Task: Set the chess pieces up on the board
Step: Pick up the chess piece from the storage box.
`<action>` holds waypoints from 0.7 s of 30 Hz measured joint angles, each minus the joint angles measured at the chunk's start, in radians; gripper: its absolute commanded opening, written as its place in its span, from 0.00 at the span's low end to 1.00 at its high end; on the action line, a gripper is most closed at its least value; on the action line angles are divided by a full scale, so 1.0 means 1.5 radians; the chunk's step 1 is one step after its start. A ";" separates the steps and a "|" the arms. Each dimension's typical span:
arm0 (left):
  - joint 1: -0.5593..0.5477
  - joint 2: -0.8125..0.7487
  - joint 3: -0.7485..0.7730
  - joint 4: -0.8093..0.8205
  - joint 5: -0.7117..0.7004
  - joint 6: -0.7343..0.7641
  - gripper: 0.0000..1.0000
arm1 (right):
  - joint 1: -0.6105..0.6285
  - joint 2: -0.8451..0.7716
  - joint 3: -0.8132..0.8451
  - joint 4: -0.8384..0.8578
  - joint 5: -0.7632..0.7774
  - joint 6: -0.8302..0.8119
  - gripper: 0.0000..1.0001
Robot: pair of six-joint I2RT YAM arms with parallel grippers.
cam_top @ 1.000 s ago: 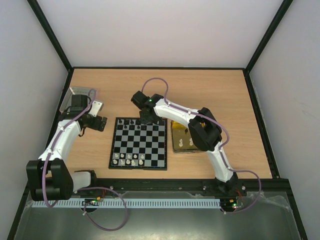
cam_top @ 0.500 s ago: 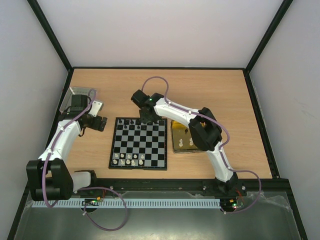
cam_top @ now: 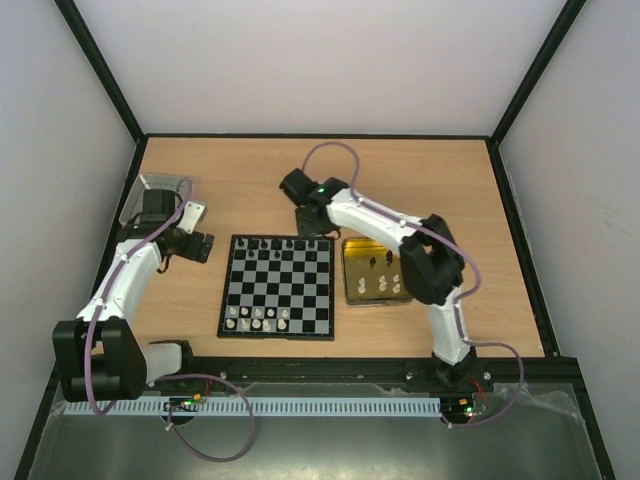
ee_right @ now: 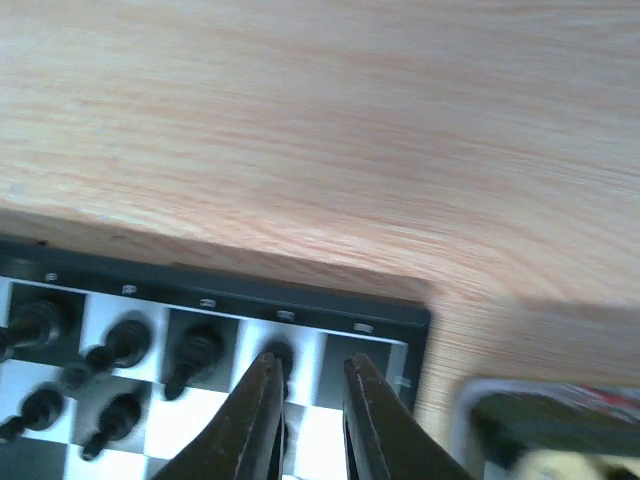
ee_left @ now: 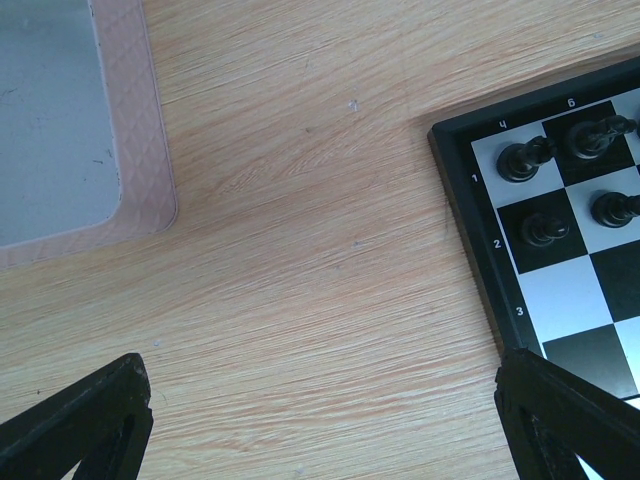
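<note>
The left pincer (ee_left: 320, 365) hangs wide open over the surface (ee_left: 300, 250), just left of the board (cam_top: 278, 287). The right pincer (ee_right: 308, 366) hovers at the board's far edge, its fingers narrowly apart by a black piece (ee_right: 280, 354). It does not grip that piece. Other chess pieces (cam_top: 258, 318) stand on the board.

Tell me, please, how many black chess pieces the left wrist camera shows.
4, all at the board corner: two black pieces in row 1, two in row 2. More may sit outside the frame.
</note>
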 measured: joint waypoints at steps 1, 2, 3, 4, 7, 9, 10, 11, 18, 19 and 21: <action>0.000 0.000 0.000 0.000 -0.001 0.000 0.94 | -0.009 -0.026 -0.023 0.000 0.004 0.001 0.16; 0.000 0.000 0.000 0.000 -0.002 0.001 0.94 | -0.019 -0.054 -0.047 0.001 0.007 0.002 0.17; 0.000 0.000 0.000 0.000 -0.002 0.002 0.94 | -0.030 -0.084 -0.072 0.004 0.010 0.003 0.17; 0.000 0.000 0.000 0.000 -0.002 0.002 0.94 | -0.040 -0.115 -0.095 0.005 0.014 0.003 0.17; 0.000 0.000 0.000 0.000 -0.002 0.003 0.94 | -0.070 -0.216 -0.174 0.016 0.026 0.010 0.17; 0.000 0.000 0.000 -0.001 -0.002 0.003 0.94 | -0.080 -0.269 -0.224 0.019 0.033 0.015 0.17; 0.000 0.000 0.001 -0.001 -0.002 0.003 0.94 | -0.082 -0.290 -0.253 0.026 0.035 0.017 0.17; 0.000 0.000 0.001 -0.001 -0.002 0.003 0.94 | -0.082 -0.303 -0.276 0.028 0.036 0.018 0.17; 0.000 0.004 0.019 -0.010 0.004 0.005 0.94 | -0.103 -0.335 -0.411 0.047 0.020 0.030 0.20; 0.000 0.004 0.021 -0.011 0.004 0.006 0.94 | -0.108 -0.337 -0.420 0.048 0.017 0.032 0.20; 0.000 0.004 0.023 -0.013 0.004 0.007 0.94 | -0.117 -0.340 -0.434 0.054 0.010 0.032 0.20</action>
